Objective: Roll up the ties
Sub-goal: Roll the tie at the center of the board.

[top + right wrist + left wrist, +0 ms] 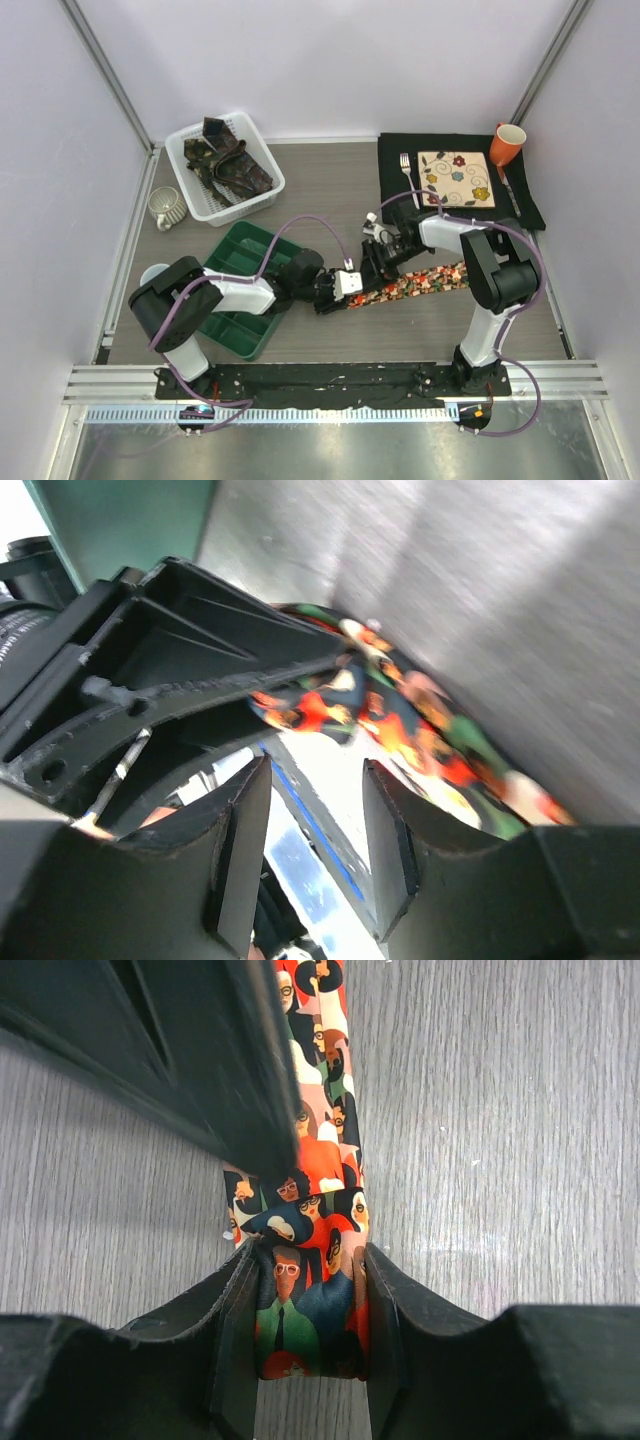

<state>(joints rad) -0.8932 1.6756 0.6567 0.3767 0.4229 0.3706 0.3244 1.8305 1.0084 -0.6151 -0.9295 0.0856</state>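
Observation:
A bright red-orange printed tie (pixel 430 280) lies stretched across the table, running right from its folded-over end (pixel 310 1330). My left gripper (pixel 310 1255) is shut on that folded end, one pad pressing each side. In the top view the left gripper (pixel 345 290) sits at the tie's left tip. My right gripper (pixel 378 262) hovers just above and behind it, open with nothing between its fingers (pixel 245 830). In the blurred right wrist view the tie (pixel 400 715) lies beyond the fingertips. More dark ties (pixel 228 160) are heaped in a white basket (pixel 190 185).
A green divided tray (pixel 240 285) sits by the left arm, a grey mug (pixel 165 207) beside the basket. At the back right a black mat (pixel 395 190) carries a floral square plate (pixel 455 178), a fork (pixel 406 170) and an orange mug (pixel 507 143).

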